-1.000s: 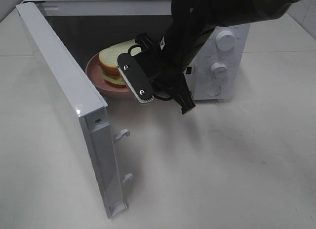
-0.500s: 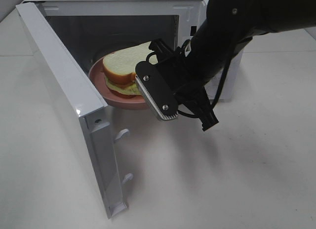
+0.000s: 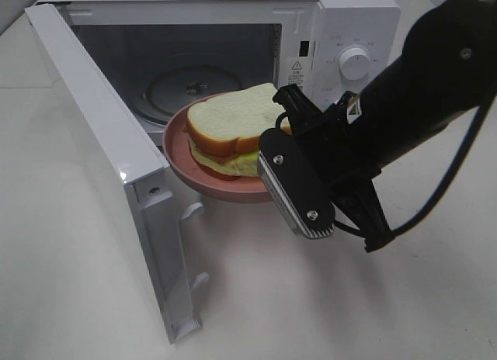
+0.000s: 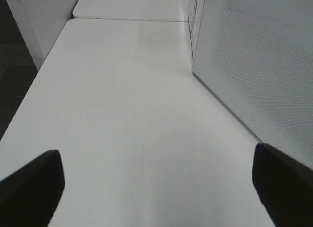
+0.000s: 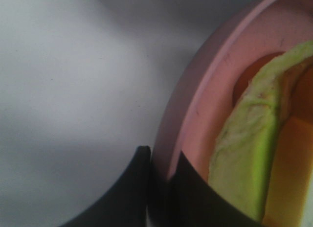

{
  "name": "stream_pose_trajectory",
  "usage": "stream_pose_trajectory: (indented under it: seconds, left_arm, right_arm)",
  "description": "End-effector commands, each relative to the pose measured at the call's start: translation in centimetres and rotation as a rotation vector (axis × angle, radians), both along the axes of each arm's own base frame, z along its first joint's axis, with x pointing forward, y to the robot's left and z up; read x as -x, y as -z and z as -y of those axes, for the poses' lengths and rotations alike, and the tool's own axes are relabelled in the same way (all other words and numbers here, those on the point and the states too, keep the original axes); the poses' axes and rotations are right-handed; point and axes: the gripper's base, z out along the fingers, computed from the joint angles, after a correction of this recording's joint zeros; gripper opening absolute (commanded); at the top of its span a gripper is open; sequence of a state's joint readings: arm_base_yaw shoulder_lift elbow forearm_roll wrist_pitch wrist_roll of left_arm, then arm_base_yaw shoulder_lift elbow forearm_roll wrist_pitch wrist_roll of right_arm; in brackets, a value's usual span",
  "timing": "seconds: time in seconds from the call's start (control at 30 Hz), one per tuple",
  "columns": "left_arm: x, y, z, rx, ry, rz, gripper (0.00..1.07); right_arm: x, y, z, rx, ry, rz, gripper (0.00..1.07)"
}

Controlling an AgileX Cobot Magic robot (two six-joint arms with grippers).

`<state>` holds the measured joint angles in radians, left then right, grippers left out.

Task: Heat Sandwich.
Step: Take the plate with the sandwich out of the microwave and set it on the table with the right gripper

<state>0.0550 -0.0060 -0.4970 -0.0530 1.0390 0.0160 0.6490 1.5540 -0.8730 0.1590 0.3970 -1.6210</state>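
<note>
The sandwich (image 3: 233, 123), white bread over green lettuce and an orange layer, lies on a salmon-pink plate (image 3: 182, 154). The plate hangs in the air just outside the open microwave (image 3: 342, 57). My right gripper (image 3: 272, 188) is shut on the plate's rim on the side away from the oven. In the right wrist view the dark fingers (image 5: 142, 183) pinch the pink rim (image 5: 205, 90), with the lettuce of the sandwich (image 5: 249, 153) close behind. My left gripper (image 4: 156, 183) stands open over bare table, nothing between its fingertips; the exterior high view does not show it.
The microwave door (image 3: 101, 143) swings wide open toward the front left, its latch hooks (image 3: 192, 212) sticking out. A glass turntable (image 3: 190, 84) lies inside the cavity. Control knobs (image 3: 356, 63) sit on the oven's right panel. White table (image 3: 311, 313) spreads in front.
My right arm has drawn back to the front right, carrying the plate and sandwich out of the microwave cavity. The turntable and control panel have come into view. The left gripper has not changed.
</note>
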Motion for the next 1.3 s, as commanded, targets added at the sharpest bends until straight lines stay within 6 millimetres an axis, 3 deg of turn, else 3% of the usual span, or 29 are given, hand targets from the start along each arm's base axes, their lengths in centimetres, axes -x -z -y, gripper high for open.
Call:
stream_pose_trajectory:
  seconds: [0.03,0.93,1.3]
  left_arm:
    - [0.3,0.0,0.0,0.000,0.000,0.027,0.98]
    - [0.3,0.0,0.0,0.000,0.000,0.027,0.98]
    - [0.3,0.0,0.0,0.000,0.000,0.027,0.98]
  right_arm:
    - [0.8,-0.8,0.5,-0.035,0.005,0.039,0.00]
    - [7.2,-1.9,5.4,-0.088,0.091,0.027,0.00]
    - [8.7,-3.3,7.6,-0.034,0.182,0.043,0.00]
